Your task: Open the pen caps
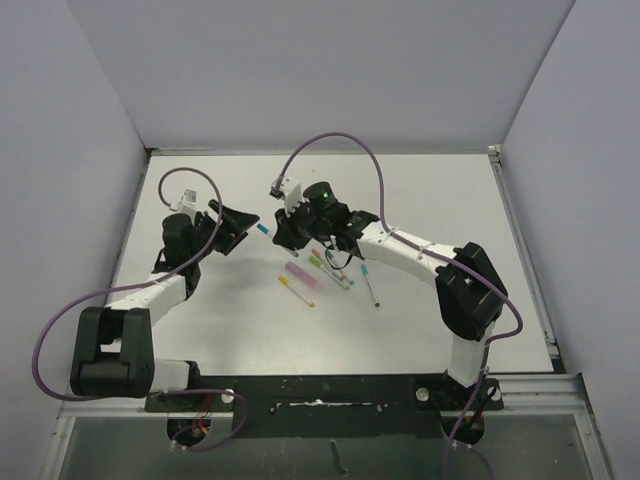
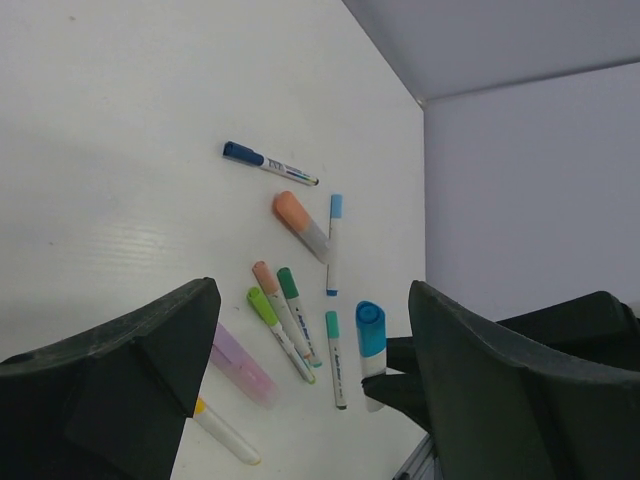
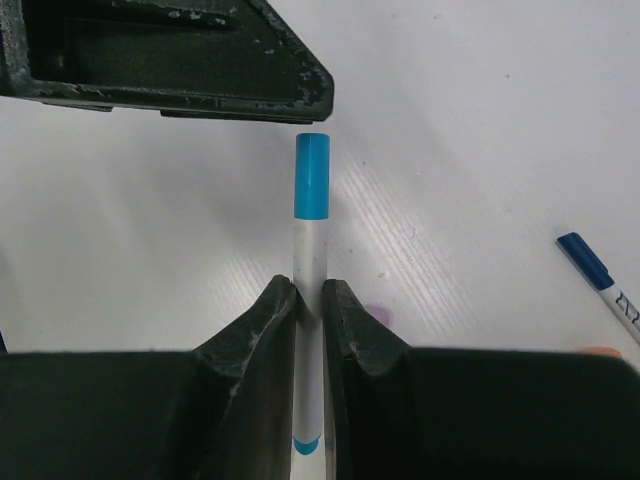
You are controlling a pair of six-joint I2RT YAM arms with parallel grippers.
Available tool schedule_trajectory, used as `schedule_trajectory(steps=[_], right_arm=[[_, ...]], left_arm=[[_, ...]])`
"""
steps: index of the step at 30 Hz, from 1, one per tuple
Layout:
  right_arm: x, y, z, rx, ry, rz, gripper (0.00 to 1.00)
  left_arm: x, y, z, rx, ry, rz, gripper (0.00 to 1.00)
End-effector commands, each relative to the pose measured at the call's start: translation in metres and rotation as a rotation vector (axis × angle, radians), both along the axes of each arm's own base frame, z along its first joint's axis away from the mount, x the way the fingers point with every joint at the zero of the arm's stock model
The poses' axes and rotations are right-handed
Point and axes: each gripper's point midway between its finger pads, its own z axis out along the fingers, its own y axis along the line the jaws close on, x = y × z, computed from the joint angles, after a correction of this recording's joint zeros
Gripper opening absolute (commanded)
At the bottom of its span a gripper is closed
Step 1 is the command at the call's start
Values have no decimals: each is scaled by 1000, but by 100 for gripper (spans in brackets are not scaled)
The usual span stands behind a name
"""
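Note:
My right gripper [image 3: 310, 300] is shut on the white barrel of a pen [image 3: 309, 262]. The pen's blue cap [image 3: 311, 175] sticks out past the fingertips. In the left wrist view that blue cap [image 2: 370, 328] sits between the spread fingers of my open left gripper [image 2: 312, 300], nearer the right-hand finger [image 2: 500, 390]; I see no contact. From above, the left gripper [image 1: 240, 228] and the right gripper [image 1: 285, 235] face each other, with the cap [image 1: 263, 229] between them. The other capped pens [image 1: 320, 265] lie on the table below.
On the white table lie a dark blue pen [image 2: 265, 162], a salmon highlighter [image 2: 300, 224], a light blue pen [image 2: 334, 245], green and orange pens, a teal pen [image 2: 334, 355], a lilac highlighter [image 2: 240, 362] and a yellow-ended pen [image 2: 225, 432]. Grey walls enclose the table.

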Motion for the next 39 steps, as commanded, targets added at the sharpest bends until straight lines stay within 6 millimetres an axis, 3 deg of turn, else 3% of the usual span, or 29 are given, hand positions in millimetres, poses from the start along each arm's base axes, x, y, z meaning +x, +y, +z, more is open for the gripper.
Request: schedule_trajectory(steps=[1,4,11,24,30,31,34,39], right_arm=[[-8,7,16,60,3,23,0],[-8,7,14,69,9,24,0],[-6,7,13,87,9,19,0],[2,3,5,84,29,-8,0],[6,2,4,86,36,-13,0],[6,3,3,87,38,-11,2],[6,5,0,76,57,4,48],[7,6,-4,70,65,10,55]], left_arm=[[14,-15,30,-40,-128,-8,76],[16,-26,31,-43,-136,-21,74],[16,-52,23,-94,-127,-71,58],[16,-63,23,-100,-133,-95,31],[16,-64,22,-104,-132,-100,1],[16,-64,22,-105,-131,-101,0],[17,-65,24,-113,-135,-103,0],[19,-68,33,-126,-151,-113,0]])
